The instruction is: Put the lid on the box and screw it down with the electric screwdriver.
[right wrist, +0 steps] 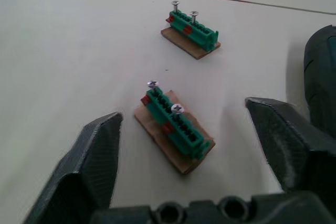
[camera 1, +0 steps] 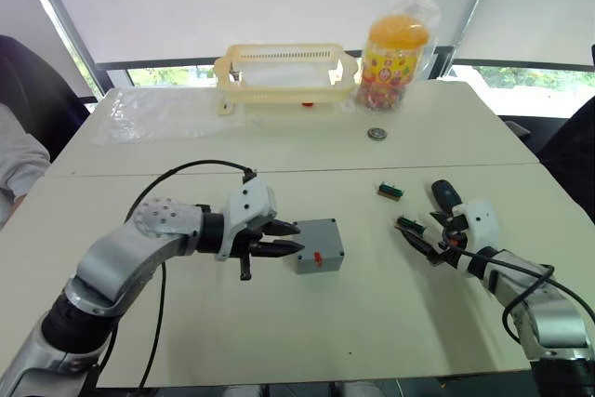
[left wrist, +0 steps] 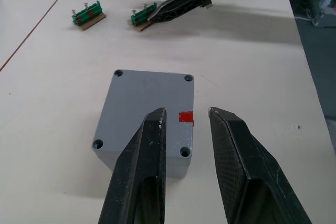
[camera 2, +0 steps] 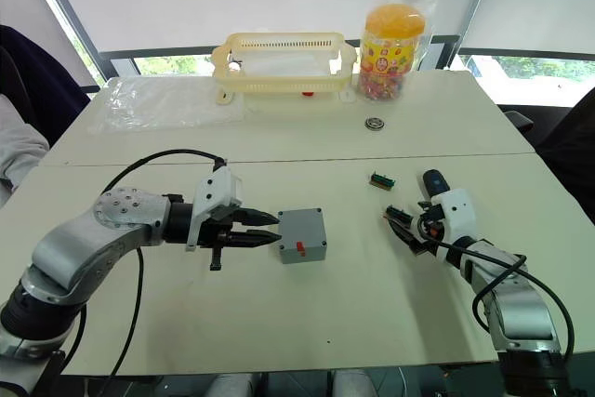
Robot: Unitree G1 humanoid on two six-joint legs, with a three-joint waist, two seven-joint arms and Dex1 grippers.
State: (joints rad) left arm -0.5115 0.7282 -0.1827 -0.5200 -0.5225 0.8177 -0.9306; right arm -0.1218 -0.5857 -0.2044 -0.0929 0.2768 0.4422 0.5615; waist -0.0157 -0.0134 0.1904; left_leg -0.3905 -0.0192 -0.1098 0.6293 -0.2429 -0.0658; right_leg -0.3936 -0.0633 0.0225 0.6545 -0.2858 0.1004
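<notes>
The left arm reaches in level from the left, its gripper (camera 1: 290, 238) mostly closed with fingertips just at the left edge of the box (camera 1: 319, 245), which sits mid-table with the lid (left wrist: 149, 106) seemingly already on it. The right gripper (right wrist: 184, 150) hangs open over a green screw strip (right wrist: 175, 121); a second strip (right wrist: 192, 32) lies farther off. The electric screwdriver (camera 1: 444, 192) lies just beyond the right gripper. At the far side of the table (camera 1: 279, 323) stand a yellow basket (camera 1: 285, 72) and a candy jar (camera 1: 394, 60).

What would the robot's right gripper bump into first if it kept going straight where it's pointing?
Probably the nearer small green screw holder on its brown card, lying between the open fingers of the right gripper. A second one lies beyond.
</notes>
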